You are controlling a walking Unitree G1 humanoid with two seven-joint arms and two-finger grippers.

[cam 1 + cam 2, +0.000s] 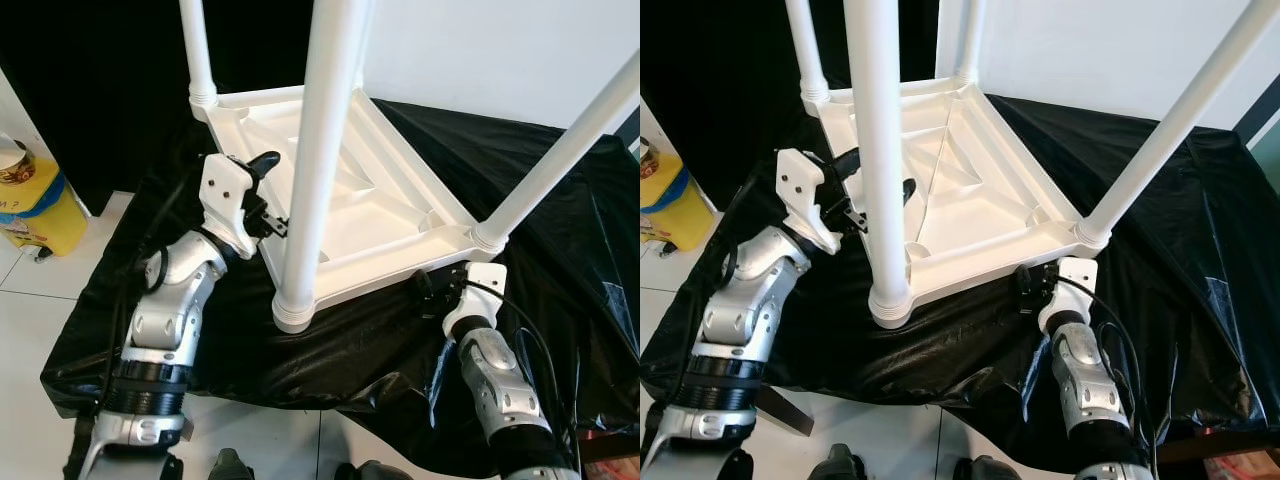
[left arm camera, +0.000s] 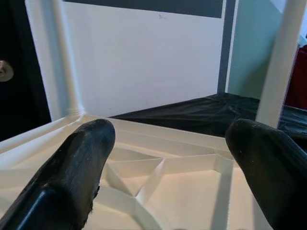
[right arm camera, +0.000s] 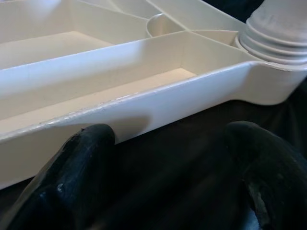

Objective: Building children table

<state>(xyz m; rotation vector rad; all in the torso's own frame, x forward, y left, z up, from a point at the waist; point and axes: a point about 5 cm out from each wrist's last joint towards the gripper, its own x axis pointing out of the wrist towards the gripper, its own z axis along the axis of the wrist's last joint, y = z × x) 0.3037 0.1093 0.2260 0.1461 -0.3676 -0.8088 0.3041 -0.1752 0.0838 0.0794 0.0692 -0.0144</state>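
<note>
The yellow bucket [image 1: 35,205] by the black cloth has dark marks on it, too small to read.

The room is bright and the light seems to come from above. The white plastic table [image 1: 340,190] shines so much that its legs [image 1: 318,150] look almost pure white, with little detail. The black sheet [image 1: 540,200] has small shiny streaks where light bounces off its wrinkles. The back left corner is very dark. Both head pictures are sharp. In the wrist pictures the black fingers [image 2: 76,167] up close are soft and fuzzy, and a grey shadow falls on the table's side [image 3: 124,120] by the right pincer's fingers [image 3: 81,177].
</note>
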